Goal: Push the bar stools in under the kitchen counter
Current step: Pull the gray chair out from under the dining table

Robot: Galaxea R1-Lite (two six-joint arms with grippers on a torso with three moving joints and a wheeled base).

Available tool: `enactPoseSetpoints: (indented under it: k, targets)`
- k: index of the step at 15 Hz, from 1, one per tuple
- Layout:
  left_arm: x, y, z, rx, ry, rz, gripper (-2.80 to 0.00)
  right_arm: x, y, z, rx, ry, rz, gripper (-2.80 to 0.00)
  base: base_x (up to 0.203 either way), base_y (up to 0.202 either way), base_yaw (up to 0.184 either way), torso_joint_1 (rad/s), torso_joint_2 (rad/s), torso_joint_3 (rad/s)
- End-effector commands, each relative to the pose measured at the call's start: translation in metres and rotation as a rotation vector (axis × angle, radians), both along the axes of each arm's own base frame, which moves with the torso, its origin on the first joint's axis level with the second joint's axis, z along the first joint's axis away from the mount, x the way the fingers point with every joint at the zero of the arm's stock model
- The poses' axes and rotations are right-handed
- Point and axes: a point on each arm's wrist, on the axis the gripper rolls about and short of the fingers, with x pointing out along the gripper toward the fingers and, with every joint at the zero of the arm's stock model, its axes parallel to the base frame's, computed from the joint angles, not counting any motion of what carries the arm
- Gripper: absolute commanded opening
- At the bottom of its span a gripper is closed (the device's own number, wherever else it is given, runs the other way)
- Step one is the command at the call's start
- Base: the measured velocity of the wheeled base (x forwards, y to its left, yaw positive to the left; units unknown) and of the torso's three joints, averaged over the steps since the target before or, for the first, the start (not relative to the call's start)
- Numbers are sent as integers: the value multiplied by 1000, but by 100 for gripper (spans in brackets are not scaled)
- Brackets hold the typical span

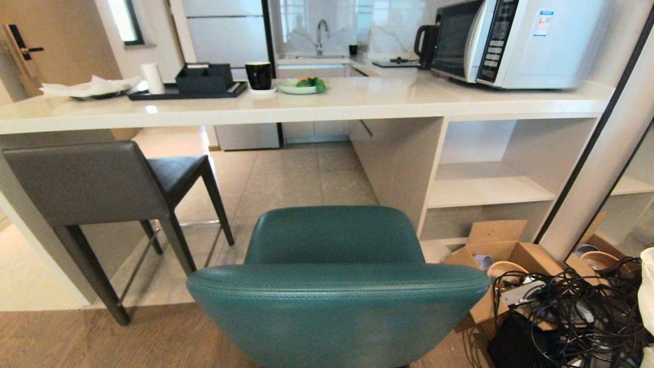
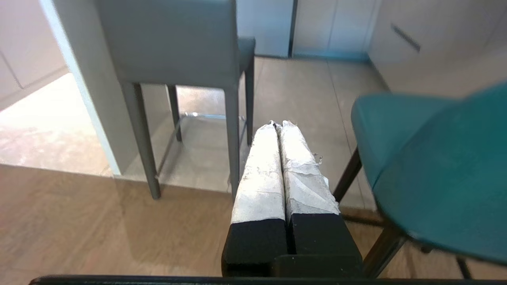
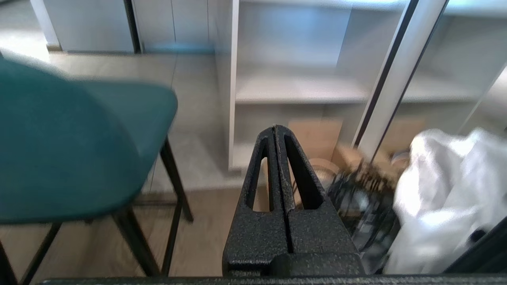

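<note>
The teal bar stool [image 1: 337,286] stands right in front of me, its curved back toward me, short of the white kitchen counter [image 1: 306,105]. Further left, the grey bar stool [image 1: 97,184] has its seat partly under the counter top. Neither arm shows in the head view. My left gripper [image 2: 277,126], fingers wrapped in white tape, is shut and empty, low beside the teal stool [image 2: 431,166], with the grey stool [image 2: 174,43] ahead. On the other side of the teal stool [image 3: 67,138], my right gripper [image 3: 275,128] is also shut and empty.
Open white shelf cubbies [image 1: 490,179] fill the counter's right end. A cardboard box [image 1: 506,255] and a tangle of black cables [image 1: 577,312] lie on the floor at the right. A microwave [image 1: 516,41], tray [image 1: 184,89], cup [image 1: 259,75] and plate [image 1: 301,87] sit on the counter.
</note>
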Motion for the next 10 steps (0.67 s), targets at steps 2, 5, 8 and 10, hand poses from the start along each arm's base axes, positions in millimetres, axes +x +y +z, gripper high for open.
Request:
enactPoseSetpoints:
  k: [2, 5, 8, 10]
  targets:
    - [21, 0, -37, 7, 37, -12, -280, 13, 0, -37, 38, 29, 8, -280, 0, 0, 0, 0, 0, 0]
    - [34, -2, -53, 54, -51, -82, -280, 39, 0, -75, 39, 70, 11, -280, 0, 0, 0, 0, 0, 0]
    - [35, -4, -66, 83, 66, -180, -280, 53, 0, -100, -10, 56, 24, -280, 0, 0, 0, 0, 0, 0]
    - [35, -4, -69, 10, 91, -201, -280, 52, 1, -96, -16, 31, 41, -280, 0, 0, 0, 0, 0, 0]
